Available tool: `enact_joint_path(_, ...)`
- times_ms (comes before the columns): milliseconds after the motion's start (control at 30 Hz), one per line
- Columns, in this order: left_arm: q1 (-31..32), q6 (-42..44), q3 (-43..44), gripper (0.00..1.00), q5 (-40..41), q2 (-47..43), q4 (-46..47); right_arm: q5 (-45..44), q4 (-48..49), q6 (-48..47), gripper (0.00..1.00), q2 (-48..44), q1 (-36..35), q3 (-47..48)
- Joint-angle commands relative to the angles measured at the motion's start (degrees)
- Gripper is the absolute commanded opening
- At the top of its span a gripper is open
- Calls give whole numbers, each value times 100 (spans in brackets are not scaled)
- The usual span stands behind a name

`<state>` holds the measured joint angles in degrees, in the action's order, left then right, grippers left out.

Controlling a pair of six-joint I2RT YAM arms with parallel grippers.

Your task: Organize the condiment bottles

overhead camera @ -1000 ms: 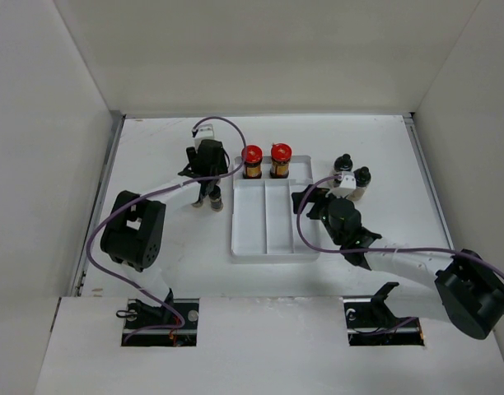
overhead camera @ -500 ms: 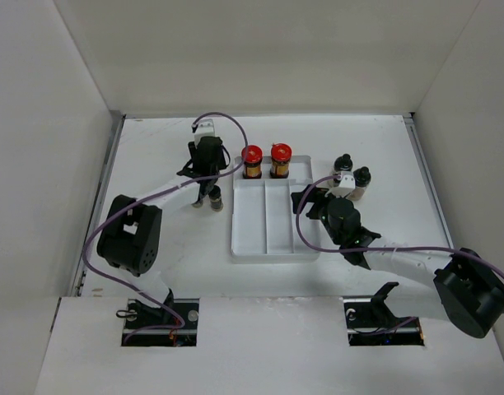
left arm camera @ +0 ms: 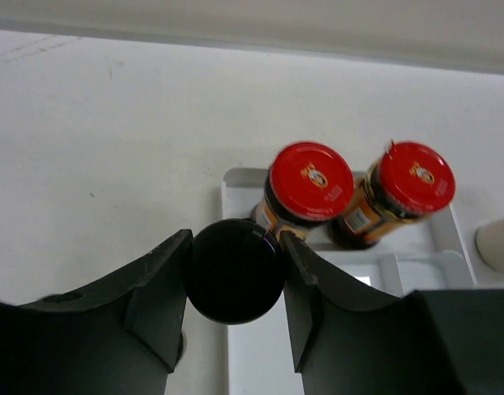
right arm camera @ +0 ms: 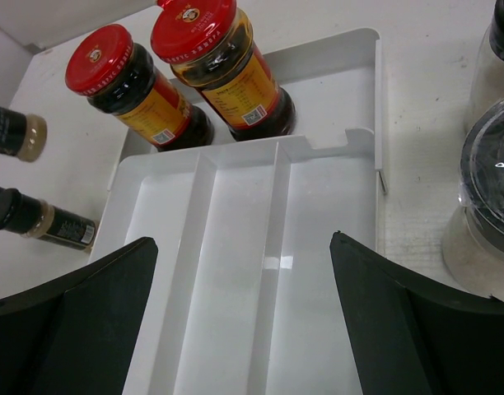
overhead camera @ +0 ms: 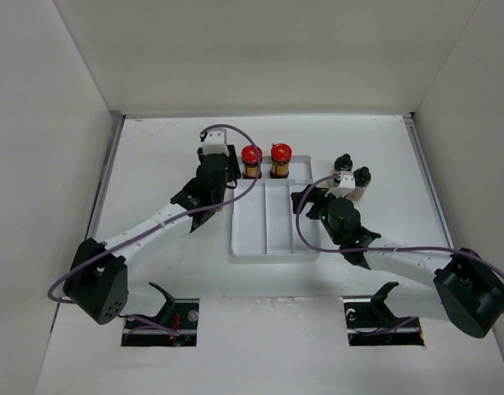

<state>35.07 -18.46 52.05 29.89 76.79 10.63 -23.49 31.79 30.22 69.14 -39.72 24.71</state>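
My left gripper (left arm camera: 235, 271) is shut on a small dark black-capped bottle (left arm camera: 234, 265), with a finger pressed on each side of the cap. It hangs at the tray's far left corner, just short of two amber red-lidded jars (left arm camera: 310, 183) (left arm camera: 415, 178). From above, the left gripper (overhead camera: 215, 177) stands beside those jars (overhead camera: 252, 161) (overhead camera: 280, 160). My right gripper (right arm camera: 244, 313) is open over the white tray (right arm camera: 235, 247), nothing between its fingers. Another small dark bottle (right arm camera: 46, 224) stands left of the tray. Two beige-filled black-capped jars (overhead camera: 343, 164) (overhead camera: 361, 177) stand to the tray's right.
The white divided tray (overhead camera: 273, 234) lies mid-table with long compartments. White walls close in the table at the back and both sides. The right arm (overhead camera: 384, 255) reaches in from the lower right, with the beige jars (right arm camera: 487, 222) close by its right finger.
The left gripper closed on the small dark bottle and carried it up and right, up to the tray's far left corner; its arm stretched out. The right arm has not moved.
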Motion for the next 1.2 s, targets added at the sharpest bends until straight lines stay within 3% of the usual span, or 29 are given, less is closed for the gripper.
enact_joint_path(0,398,-210,-256,31,0,-174,27,63,354,-33,93,-24,-13,219)
enact_joint_path(300,936,-492,-433,31,-141,493,501,63,354,-25,93,-41,-13,210)
enact_joint_path(600,830,-334,-38,31,-106,1372,756,63,354,-33,93,-68,-13,201)
enact_joint_path(833,725,-264,-46,31,-62,1566,897,63,354,-42,93,-41,-13,210)
enact_joint_path(1167,760,-290,-90,60,-62,1725,932,63,354,-33,93,-50,-13,210)
